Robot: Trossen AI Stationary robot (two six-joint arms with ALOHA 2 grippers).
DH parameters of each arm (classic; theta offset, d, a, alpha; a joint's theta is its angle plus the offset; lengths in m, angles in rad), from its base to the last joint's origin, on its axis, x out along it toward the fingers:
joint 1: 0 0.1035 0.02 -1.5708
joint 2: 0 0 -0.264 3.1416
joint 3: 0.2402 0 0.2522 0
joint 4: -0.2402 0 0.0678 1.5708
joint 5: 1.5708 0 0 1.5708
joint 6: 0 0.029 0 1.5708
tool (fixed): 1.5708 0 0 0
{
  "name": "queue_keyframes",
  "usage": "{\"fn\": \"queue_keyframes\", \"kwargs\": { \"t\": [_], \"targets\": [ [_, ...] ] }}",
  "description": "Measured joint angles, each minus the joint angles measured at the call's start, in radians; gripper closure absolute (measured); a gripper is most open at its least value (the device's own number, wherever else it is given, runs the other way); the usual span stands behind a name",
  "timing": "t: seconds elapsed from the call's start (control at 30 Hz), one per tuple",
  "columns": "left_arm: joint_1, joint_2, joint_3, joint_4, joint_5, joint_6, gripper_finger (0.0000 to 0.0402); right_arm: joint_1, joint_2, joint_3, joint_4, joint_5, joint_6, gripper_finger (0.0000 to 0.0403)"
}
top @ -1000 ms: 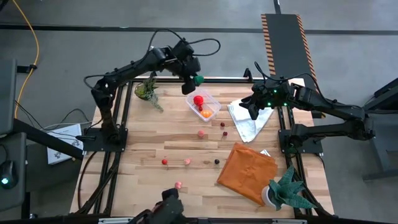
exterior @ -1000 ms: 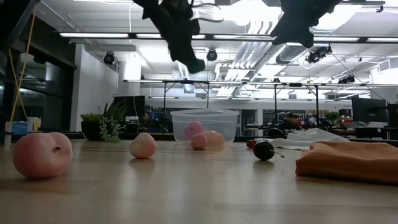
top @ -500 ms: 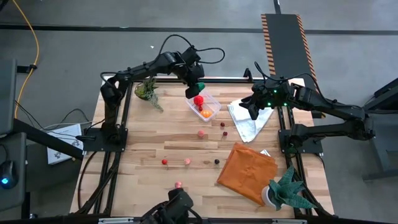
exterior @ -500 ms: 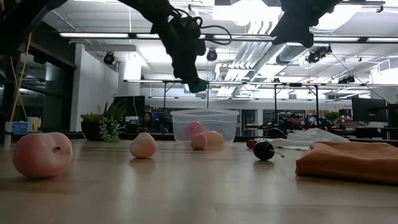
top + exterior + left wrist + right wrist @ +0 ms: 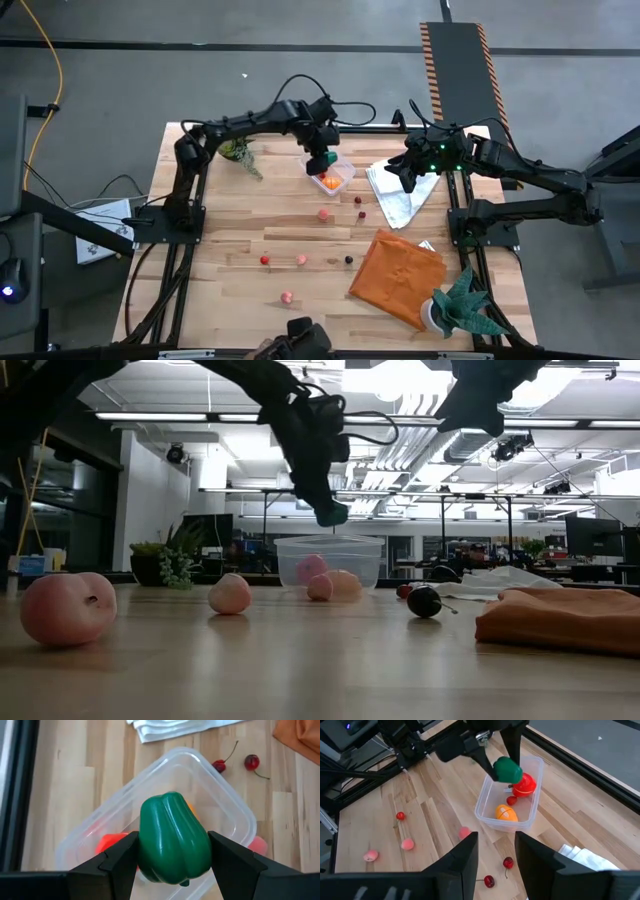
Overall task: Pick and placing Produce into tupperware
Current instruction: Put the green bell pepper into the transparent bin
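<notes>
L gripper (image 5: pixel 172 865) clamps a green toy pepper (image 5: pixel 172 842), hanging right over the clear tupperware (image 5: pixel 343 178) near the bench's far edge; red and orange pieces sit inside. R gripper (image 5: pixel 408 183) hovers above the white cloth (image 5: pixel 398 200), fingers apart, nothing between.

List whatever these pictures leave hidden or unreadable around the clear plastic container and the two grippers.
- High view: the left gripper and its green toy pepper cover part of the clear plastic container, hiding the red piece.
- Left wrist view: the pepper blocks most of the container's contents; only parts of a red and an orange piece peek out.
- Low view: the right gripper is cut off by the top edge.
- Right wrist view: the right gripper finger bases run off the bottom edge.
</notes>
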Motion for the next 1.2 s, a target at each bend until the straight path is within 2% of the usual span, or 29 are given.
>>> {"fn": "queue_keyframes", "kwargs": {
  "t": [1.2],
  "targets": [
    [-0.012,0.068,-0.001,-0.003,-0.025,-0.113,0.0188,0.000,0.000,0.000,0.000,-0.017,-0.019,0.0284]
  ]
}}
